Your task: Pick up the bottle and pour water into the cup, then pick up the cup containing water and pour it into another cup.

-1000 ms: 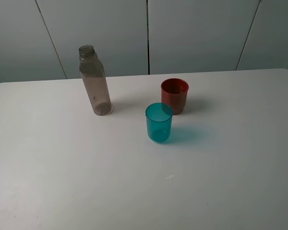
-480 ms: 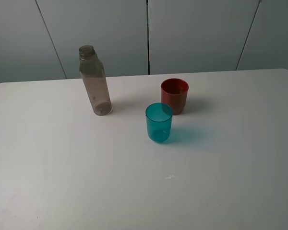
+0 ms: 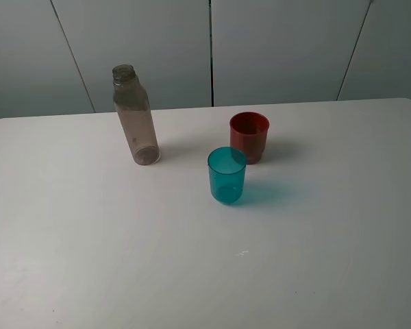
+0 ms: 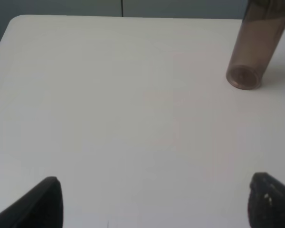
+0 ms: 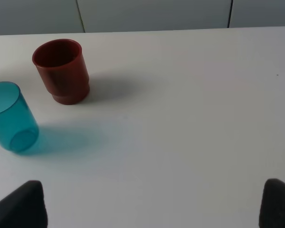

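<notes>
The grey-brown uncapped bottle (image 3: 135, 116) stands upright at the back left of the white table (image 3: 89, 240); its lower part shows in the left wrist view (image 4: 254, 45). The teal cup (image 3: 227, 175) stands near the middle, upright, also in the right wrist view (image 5: 9, 116). The red-brown cup (image 3: 249, 137) stands just behind and right of it, and shows in the right wrist view (image 5: 61, 70). My left gripper (image 4: 156, 202) is open and empty, well short of the bottle. My right gripper (image 5: 152, 204) is open and empty, short of both cups. Neither gripper shows in the exterior high view.
Grey wall panels (image 3: 212, 48) run behind the table's far edge. A small mark (image 3: 242, 253) lies on the table toward the front.
</notes>
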You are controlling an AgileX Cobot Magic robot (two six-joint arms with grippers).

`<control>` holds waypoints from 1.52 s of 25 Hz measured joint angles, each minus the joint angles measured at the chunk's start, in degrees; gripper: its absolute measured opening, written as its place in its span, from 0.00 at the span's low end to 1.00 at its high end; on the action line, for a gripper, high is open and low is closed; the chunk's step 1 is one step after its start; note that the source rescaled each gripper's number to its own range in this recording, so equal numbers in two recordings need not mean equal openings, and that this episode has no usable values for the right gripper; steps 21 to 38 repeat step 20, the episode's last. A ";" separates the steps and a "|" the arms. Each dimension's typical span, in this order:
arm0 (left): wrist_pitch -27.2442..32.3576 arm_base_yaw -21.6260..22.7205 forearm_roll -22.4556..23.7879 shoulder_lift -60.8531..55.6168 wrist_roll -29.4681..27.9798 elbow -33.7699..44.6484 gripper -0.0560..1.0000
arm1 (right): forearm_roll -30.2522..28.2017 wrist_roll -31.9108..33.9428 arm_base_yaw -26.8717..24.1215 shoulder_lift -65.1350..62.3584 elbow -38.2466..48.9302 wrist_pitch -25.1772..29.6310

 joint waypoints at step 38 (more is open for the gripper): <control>0.00 12.51 -0.11 0.00 0.00 0.00 0.99 | 0.00 0.00 0.00 0.00 0.00 0.00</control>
